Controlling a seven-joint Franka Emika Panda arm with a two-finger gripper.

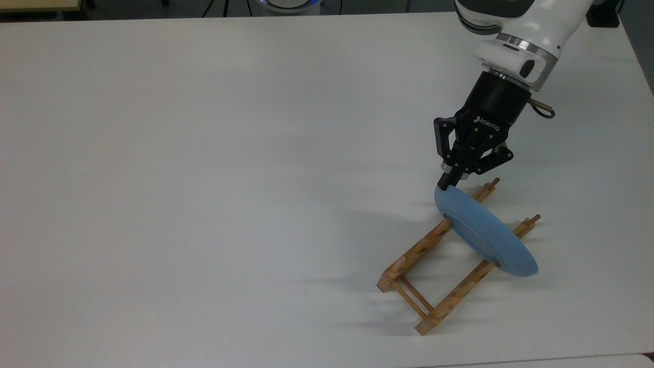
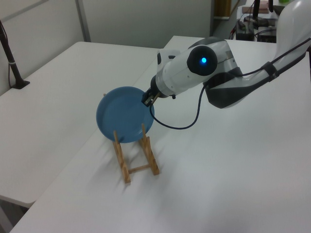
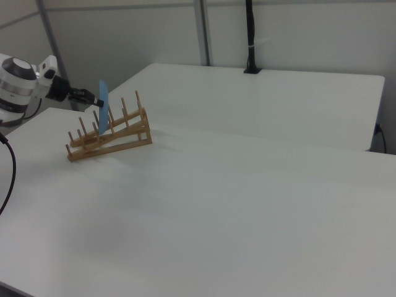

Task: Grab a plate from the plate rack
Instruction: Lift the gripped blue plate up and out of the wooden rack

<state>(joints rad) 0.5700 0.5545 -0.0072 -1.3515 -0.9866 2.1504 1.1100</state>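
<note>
Jaws of the gripper (image 1: 449, 183) pinch the plate (image 1: 485, 232) at its upper rim; it stands on edge in the plate rack (image 1: 444, 271), near the counter's (image 1: 204, 179) corner.

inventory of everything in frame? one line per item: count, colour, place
plate: 1, light blue, standing on edge in the rack, its top rim in the gripper
plate rack: 1, light-brown wood, on the table near the top view's lower right
table: 1, white, under everything
pole: 1, black, at the far table edge in the right view
arm: 1, white and grey, over the table
gripper: 1, black, shut on the plate's top rim
</note>
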